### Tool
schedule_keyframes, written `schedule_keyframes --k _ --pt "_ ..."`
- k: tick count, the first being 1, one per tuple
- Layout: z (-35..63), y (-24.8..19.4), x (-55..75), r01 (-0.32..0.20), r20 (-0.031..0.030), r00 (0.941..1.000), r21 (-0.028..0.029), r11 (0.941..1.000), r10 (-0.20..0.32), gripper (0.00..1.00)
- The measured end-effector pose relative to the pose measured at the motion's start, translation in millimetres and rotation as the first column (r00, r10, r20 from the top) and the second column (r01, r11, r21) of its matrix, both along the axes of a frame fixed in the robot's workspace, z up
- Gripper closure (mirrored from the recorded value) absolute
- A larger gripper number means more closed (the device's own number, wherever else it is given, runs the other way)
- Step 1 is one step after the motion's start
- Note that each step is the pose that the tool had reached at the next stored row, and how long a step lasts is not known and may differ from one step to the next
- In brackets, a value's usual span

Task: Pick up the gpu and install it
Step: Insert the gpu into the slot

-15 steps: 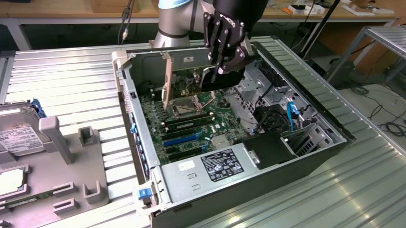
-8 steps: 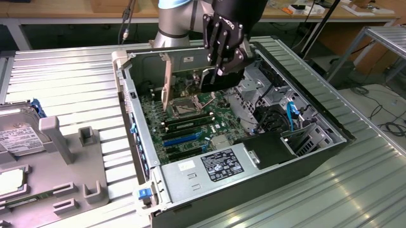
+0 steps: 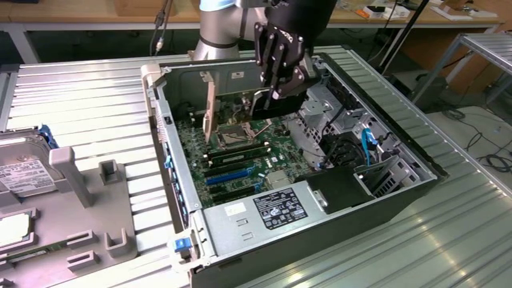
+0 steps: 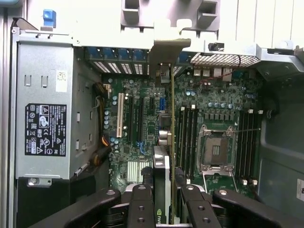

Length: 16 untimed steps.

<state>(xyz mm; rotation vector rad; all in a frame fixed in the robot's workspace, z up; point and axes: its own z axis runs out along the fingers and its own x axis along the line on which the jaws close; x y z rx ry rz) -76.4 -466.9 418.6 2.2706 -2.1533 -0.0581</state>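
1. Gpu [image 3: 272, 107] work is taking place on the ribbed metal counter [image 3: 88, 96]. The counter is carrying an open computer case [image 3: 320, 240] lying on its side near the middle. It is also carrying a grey parts tray [image 3: 80, 198] at the edge on the exterior view's left.
2. Inside the case, the power supply [image 3: 272, 210] is filling the near corner. The motherboard [image 3: 192, 135] is lying flat across the case floor, with its processor socket [image 3: 234, 137] toward the far wall.
3. The gpu is hanging on edge over the motherboard, between the power supply and the socket. Its black cooler is facing the power-supply side, and its silver bracket [image 4: 168, 47] is reaching toward the slotted rear wall of the case.
4. The jaws are clamping the gpu across its two faces at the end away from the bracket, and the fingers [image 4: 141, 206] are pressing in from either side.
5. The expansion slots [image 3: 230, 176] are lying on the motherboard toward the power supply. I cannot tell whether the card's lower edge is touching any slot.
6. Judging from this, the pick-up is done and the installing step is in hand. It is calling for the card's contact edge to line up with its slot, the bracket to line up with the rear opening, and a straight push down with no tilt.
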Motion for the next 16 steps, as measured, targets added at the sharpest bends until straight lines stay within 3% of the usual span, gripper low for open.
schedule_keyframes --k 12,16 --pt "-18.6 0.0 -1.1 0.0 0.0161 0.9999 0.0 1.0 0.0 0.73" --pt "-19.5 0.0 -1.1 0.0 0.0166 0.9999 0.0 1.0 0.0 0.73"
